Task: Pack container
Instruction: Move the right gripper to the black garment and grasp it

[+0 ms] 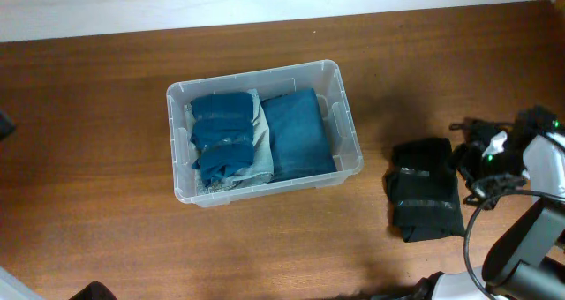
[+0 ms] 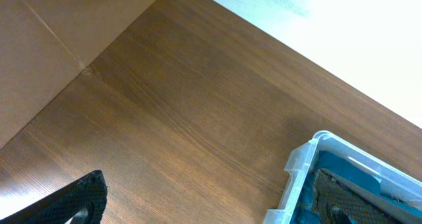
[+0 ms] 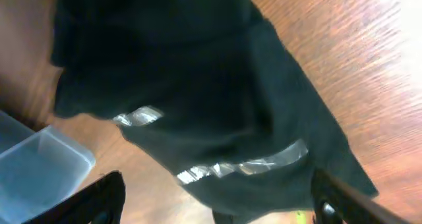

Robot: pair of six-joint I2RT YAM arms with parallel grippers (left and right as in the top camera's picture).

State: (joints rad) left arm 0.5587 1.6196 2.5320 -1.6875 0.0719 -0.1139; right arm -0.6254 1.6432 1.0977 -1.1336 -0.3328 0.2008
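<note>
Here, the right gripper (image 3: 217, 194) is seen spread wide over the black garment (image 3: 198, 85) near the container (image 1: 265, 132), nothing being clasped; the left gripper is open and empty too.

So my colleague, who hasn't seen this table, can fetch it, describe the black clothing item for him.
Find the clear container in the middle of the wooden table. To its right in the overhead view, outside it, lies a folded black garment. It alone is black with silvery stripes; the clothes in the container are blue or pale.
</note>
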